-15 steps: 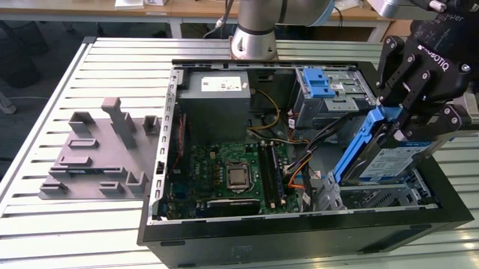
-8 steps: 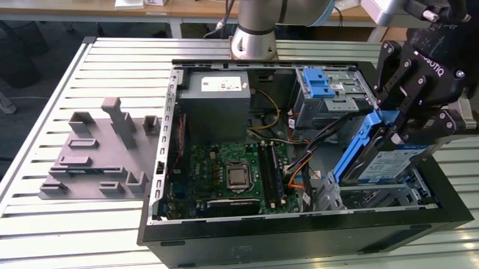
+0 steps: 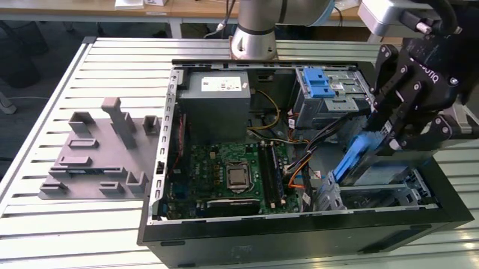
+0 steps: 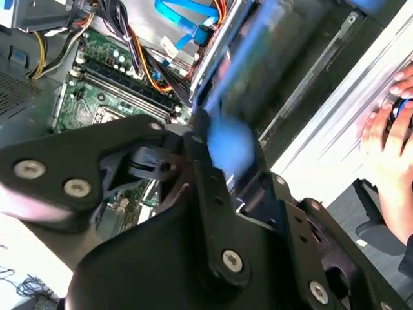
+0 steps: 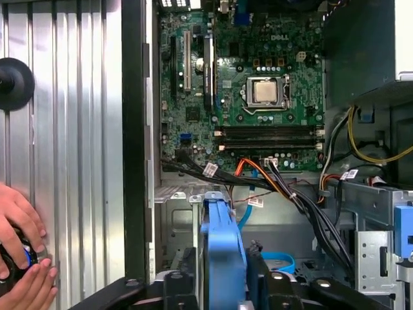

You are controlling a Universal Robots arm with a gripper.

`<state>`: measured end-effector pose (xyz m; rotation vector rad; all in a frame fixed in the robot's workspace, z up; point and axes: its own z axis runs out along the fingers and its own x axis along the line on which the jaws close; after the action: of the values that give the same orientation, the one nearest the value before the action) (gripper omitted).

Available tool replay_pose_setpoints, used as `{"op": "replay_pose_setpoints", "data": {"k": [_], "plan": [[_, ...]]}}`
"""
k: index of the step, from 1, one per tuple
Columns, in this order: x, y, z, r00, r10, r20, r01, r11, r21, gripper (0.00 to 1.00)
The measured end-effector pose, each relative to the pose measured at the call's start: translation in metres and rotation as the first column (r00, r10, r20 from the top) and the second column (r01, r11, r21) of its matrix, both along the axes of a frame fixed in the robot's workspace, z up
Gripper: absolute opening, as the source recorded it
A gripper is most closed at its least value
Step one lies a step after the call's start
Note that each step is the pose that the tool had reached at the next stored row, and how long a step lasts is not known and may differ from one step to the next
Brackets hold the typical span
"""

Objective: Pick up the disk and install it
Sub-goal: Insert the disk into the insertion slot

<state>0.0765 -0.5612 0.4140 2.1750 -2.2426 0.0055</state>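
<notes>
The disk [image 3: 351, 162], with its blue plastic frame, is going down on edge and tilted into the metal drive bay [image 3: 374, 193] at the near corner of the open computer case, on the exterior view's right. My gripper [image 3: 383, 143] is part open above it. In the first wrist view the disk's blue edge [image 5: 222, 248] stands between my black fingers [image 5: 184, 284], over the bay [image 5: 181, 223]. The second wrist view shows the disk as a blue blur [image 4: 235, 145] beyond a finger [image 4: 206, 174].
Inside the case lie the green motherboard [image 3: 232, 174], a grey metal box [image 3: 217, 101], a light-blue latch [image 3: 318, 84] and loose cables [image 5: 271, 177] near the bay. A grey fixture plate [image 3: 101, 157] sits on the slatted table. A person's hands [image 5: 19, 258] rest beside the case.
</notes>
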Motion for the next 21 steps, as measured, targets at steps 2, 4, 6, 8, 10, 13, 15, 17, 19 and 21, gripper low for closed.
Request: {"op": "replay_pose_setpoints", "data": {"k": [2,4,6,8,10,13,15,17,19,21], "plan": [[0.0,0.0,-0.0024,1.0,0.0,0.0,0.0,1.0,0.0,0.43],[0.0,-0.0001,-0.0053,1.0,0.0,-0.0001,0.0,1.0,0.0,0.5],[0.0,0.0,-0.0083,1.0,0.0,0.0,0.0,1.0,0.0001,0.48],[0.0,0.0,-0.0114,1.0,0.0,0.0,0.0,1.0,0.0001,0.42],[0.0,0.0,-0.015,1.0,0.0,0.0,0.0,1.0,0.0001,0.36],[0.0,0.0,-0.02,1.0,0.0,0.0,0.0,1.0,0.0,0.24],[0.0,0.0,-0.0232,1.0,0.0,0.0,0.0,1.0,0.0001,0.18],[0.0,0.0,-0.0267,1.0,0.0,0.0,0.0,1.0,0.0001,0.13],[0.0,0.0,-0.0296,1.0,0.0,0.0,0.0,1.0,0.0001,0.11],[0.0,0.0,-0.032,1.0,0.0,0.0,0.0,1.0,0.0002,0.11]]}}
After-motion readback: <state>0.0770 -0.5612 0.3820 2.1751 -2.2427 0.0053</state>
